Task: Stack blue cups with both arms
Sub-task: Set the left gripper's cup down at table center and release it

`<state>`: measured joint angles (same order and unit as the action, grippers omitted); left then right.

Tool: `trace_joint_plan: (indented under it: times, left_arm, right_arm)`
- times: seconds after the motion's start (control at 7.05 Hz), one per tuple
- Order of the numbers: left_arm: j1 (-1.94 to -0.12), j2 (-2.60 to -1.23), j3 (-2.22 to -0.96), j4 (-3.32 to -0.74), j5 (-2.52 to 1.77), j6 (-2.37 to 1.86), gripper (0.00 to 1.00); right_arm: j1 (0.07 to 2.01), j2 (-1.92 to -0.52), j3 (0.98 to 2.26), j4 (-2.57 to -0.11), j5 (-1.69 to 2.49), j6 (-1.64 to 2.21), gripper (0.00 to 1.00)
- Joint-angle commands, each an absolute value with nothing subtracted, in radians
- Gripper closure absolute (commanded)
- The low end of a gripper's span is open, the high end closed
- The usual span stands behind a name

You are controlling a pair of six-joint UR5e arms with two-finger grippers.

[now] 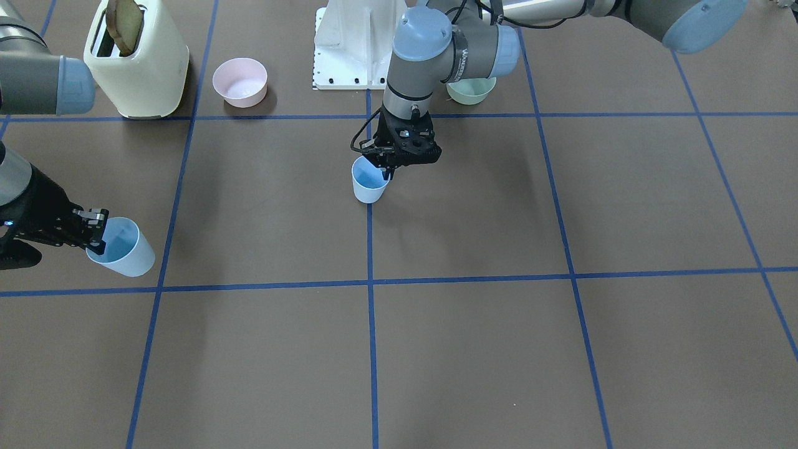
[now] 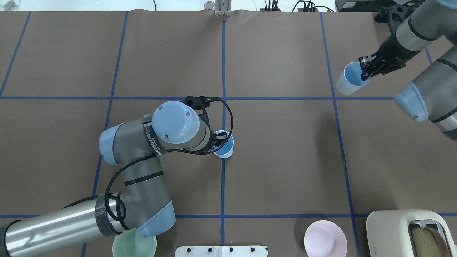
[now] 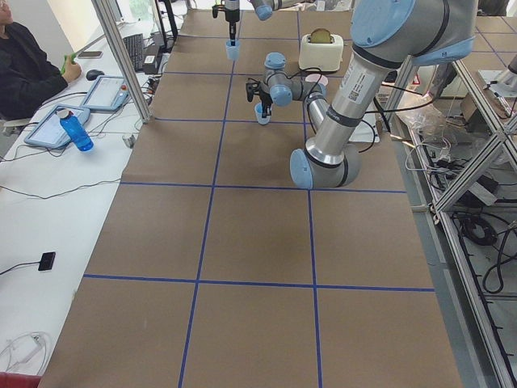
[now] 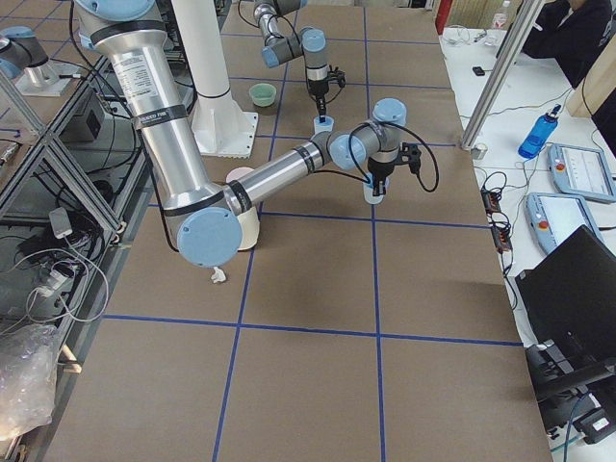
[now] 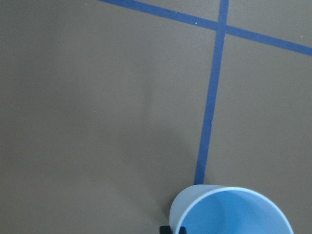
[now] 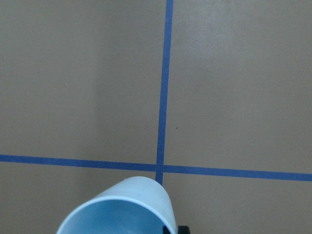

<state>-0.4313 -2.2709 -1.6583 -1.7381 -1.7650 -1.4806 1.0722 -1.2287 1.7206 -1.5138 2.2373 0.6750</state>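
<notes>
Middle cup (image 1: 369,184) (image 2: 225,147): a small pale-blue tapered plastic tumbler with a brighter blue inside; it sat over the centre blue tape line, about one grid square out from my base.
Room round the middle cup: the bare brown paper table (image 1: 474,349) lay open on every side, widest toward the operators' edge.
Left gripper (image 1: 386,173) (image 2: 218,140): it came down on the rim on the side toward my left, one finger inside the wall and one outside, clenched on the middle cup.
Axis of the middle cup: upright, mouth up, narrow end down. I could not tell whether its base touched the table.
Outer cup (image 1: 124,249) (image 2: 348,80): the twin pale-blue tumbler; it was far out on my right, beside a blue tape line, nearer the operators' edge than its twin and well apart from it.
Room round the outer cup: open table lay toward the middle.
Right gripper (image 1: 95,234) (image 2: 365,70): it pinched the outer cup's rim, one finger within.
Axis of the outer cup: mouth up, near upright in the side views.
Along my base edge: a round mint-green bowl (image 1: 471,91) (image 2: 134,247) partly under my left arm, the white fixed pedestal (image 1: 355,43), a round pink bowl (image 1: 240,82) (image 2: 325,242), and a cream toaster (image 1: 140,68) (image 2: 400,232) holding a slice of toast, all well clear of both cups.
</notes>
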Motion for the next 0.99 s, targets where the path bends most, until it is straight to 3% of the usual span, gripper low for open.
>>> trace_joint_plan:
  times: [0.0, 0.14, 0.28, 0.43, 0.85]
  left_arm:
    - [-0.431, -2.269, -1.660, -1.740, -1.766, -1.479, 0.49]
    - [-0.431, -2.269, -1.661, -1.741, -1.766, -1.477, 0.31]
    - [-0.433, -2.269, -1.667, -1.741, -1.769, -1.474, 0.23]
    - [-0.436, -2.266, -1.705, -1.737, -1.775, -1.470, 0.03]
    - [-0.555, -2.183, -1.839, -1.709, -1.912, -1.361, 0.02]
  right_arm:
    - [1.072, -1.229, 1.720, -1.513, 2.238, 0.675, 1.00]
    - [1.072, -1.229, 1.721, -1.513, 2.238, 0.675, 1.00]
    - [1.072, -1.227, 1.721, -1.513, 2.249, 0.676, 1.00]
    - [1.084, -1.226, 1.721, -1.513, 2.264, 0.676, 1.00]
    - [1.089, -1.210, 1.753, -1.516, 2.279, 0.753, 1.00]
